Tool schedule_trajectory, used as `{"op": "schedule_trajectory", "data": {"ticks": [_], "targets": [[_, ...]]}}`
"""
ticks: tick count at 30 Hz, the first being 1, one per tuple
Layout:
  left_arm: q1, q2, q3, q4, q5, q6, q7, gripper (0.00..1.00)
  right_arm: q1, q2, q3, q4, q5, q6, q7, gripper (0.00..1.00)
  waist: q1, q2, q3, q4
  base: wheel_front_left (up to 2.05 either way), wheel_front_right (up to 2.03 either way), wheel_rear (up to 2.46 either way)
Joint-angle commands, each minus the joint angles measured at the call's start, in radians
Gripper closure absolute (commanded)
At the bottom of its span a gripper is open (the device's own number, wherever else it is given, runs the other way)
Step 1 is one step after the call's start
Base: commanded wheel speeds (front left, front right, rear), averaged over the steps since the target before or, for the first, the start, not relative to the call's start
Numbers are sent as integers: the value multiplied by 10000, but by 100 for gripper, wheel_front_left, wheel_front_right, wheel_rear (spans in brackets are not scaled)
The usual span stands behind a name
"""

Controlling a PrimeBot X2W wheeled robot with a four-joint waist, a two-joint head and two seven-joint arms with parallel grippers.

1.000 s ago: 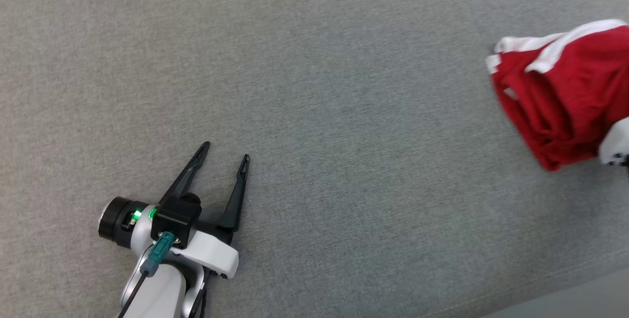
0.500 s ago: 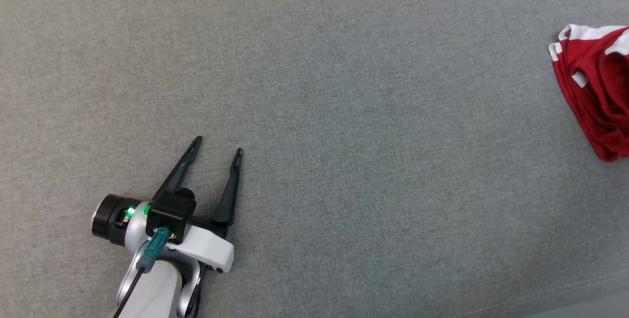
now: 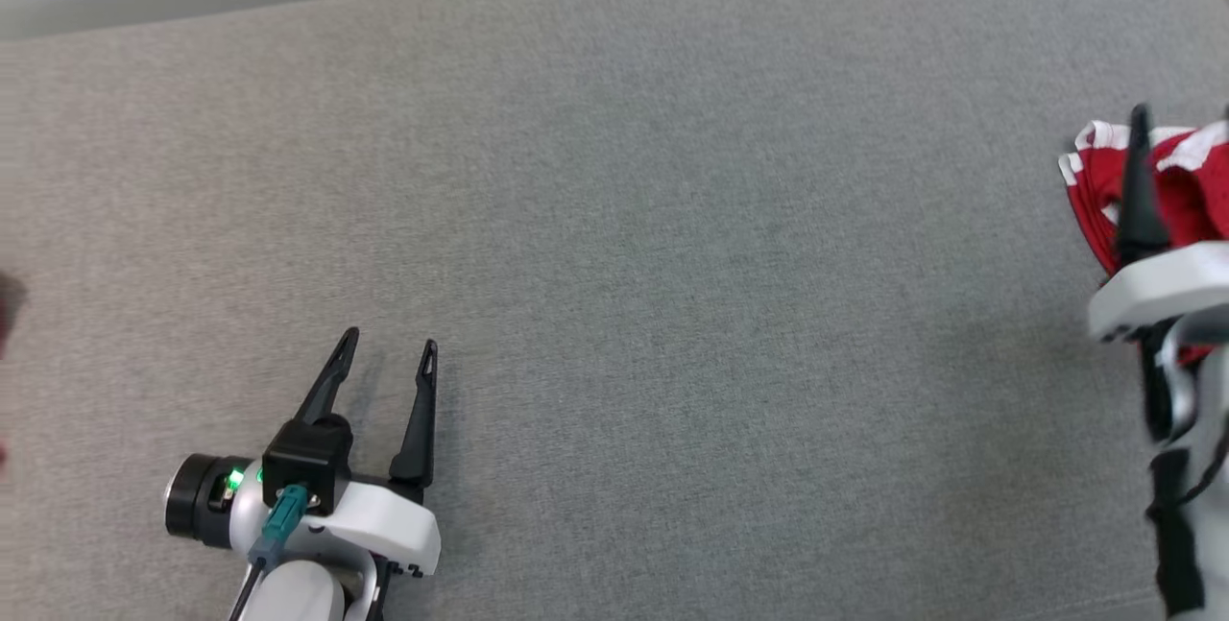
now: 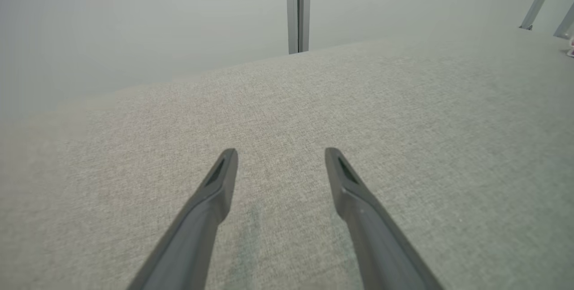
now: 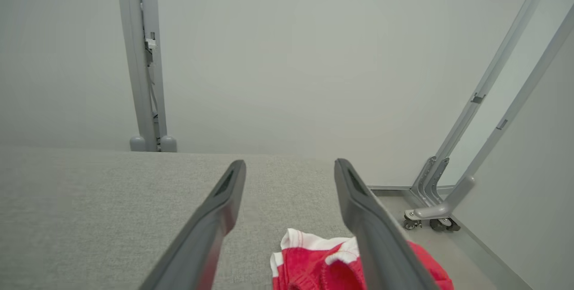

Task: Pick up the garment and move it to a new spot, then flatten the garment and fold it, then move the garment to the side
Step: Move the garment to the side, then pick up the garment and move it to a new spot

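The red garment with white trim [image 3: 1093,206] lies folded in a small bundle on the grey fabric counter [image 3: 672,266], close to its right edge and near the far corner. The right tool [image 5: 290,162] hangs above it with its two dark fingers spread wide and nothing between them. In the right wrist view the right-hand finger crosses in front of the cloth, while the left-hand finger stands clear over bare counter, and the bundle sits low between and beneath the two. No fold of cloth is pinched or lifted. In the head view one finger of that tool rises in front of the garment's white-edged rim. The left tool [image 3: 390,340] is well apart from the garment, low over the near left part of the counter. Its fingers are likewise wide apart and empty, pointing towards the far edge, with their faint shadow on the fabric below. A green light [image 3: 234,480] glows on its wrist. Beyond the counter's far edge stands a grey upright post [image 5: 143,57], and to the right a slanted wheeled frame [image 5: 430,218] rests on the floor.
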Motion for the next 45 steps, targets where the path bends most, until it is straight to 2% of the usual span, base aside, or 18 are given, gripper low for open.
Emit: {"op": "schedule_trajectory", "data": {"ticks": [1, 9, 20, 30, 45], "targets": [[187, -13, 121, 27, -74, 98, 1, 0, 490, 100, 348, -162, 249, -1, 4, 0, 0, 0, -397, 309, 0, 0, 0], [687, -115, 616, 49, -158, 184, 1, 0, 2221, 530, 1408, -654, 1155, -3, 4, 0, 0, 0, -1229, 886, 0, 0, 0], [1577, -219, 1175, 157, -276, 274, 2, 0, 3875, 625, 2428, -599, 2176, -3, 4, 0, 0, 0, -2411, 1413, 0, 0, 0], [2123, -264, 1490, 151, -289, 393, 2, 0, 4481, 624, 2887, -790, 2601, -3, 4, 0, 0, 0, -3061, 1490, 0, 0, 0], [2266, -276, 1839, 84, -375, 379, 2, 0, 4701, 625, 3120, -996, 2787, -3, 4, 0, 0, 0, -3174, 1469, 0, 0, 0]]}}
